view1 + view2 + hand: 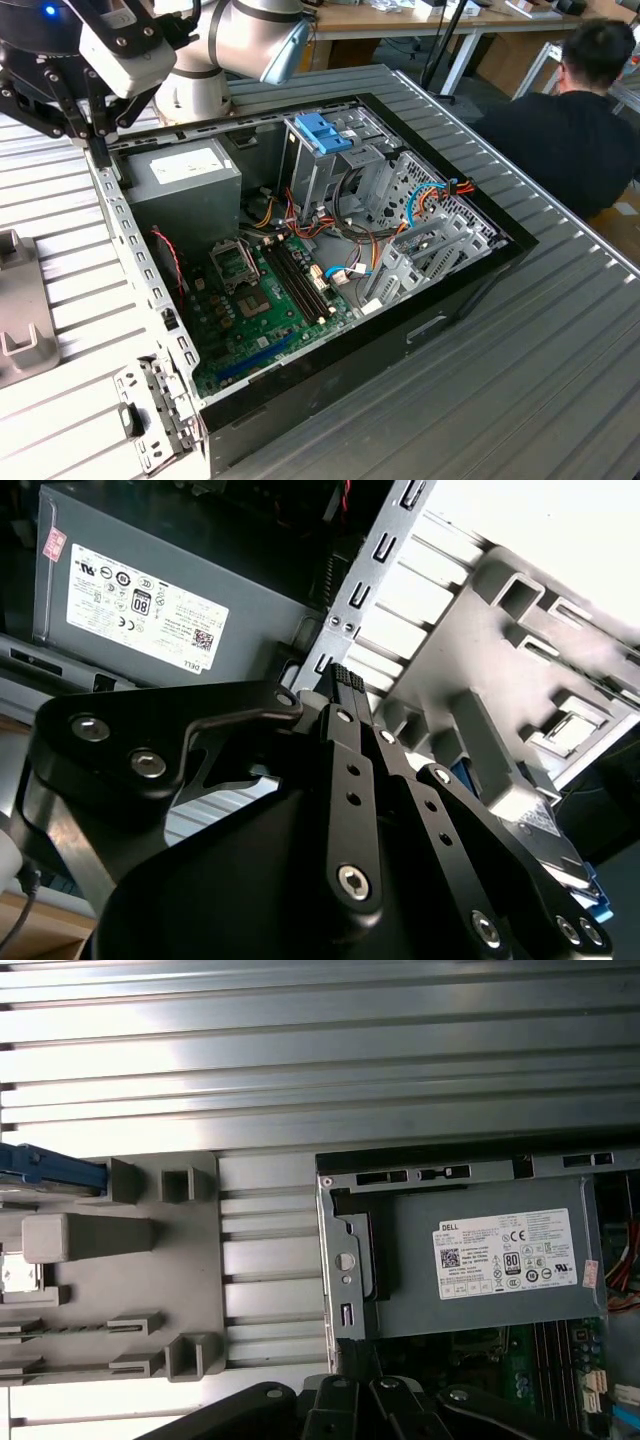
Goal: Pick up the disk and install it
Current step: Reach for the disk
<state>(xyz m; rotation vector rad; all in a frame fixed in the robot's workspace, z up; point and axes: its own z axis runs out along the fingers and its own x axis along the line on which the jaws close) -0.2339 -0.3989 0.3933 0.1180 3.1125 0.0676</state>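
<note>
Gripper (100, 150): fingers closed together, holding nothing, over the far corner of the computer case (125, 235), on the exterior view's left. Disk (50, 1170) rests on the grey holder (190, 1260) beside the case, apart from the gripper.

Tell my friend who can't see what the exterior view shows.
A robot arm's gripper hangs over the corner of an open computer case, beside its grey power supply. The case lies on a ribbed metal table, with a person in black beyond it.
</note>
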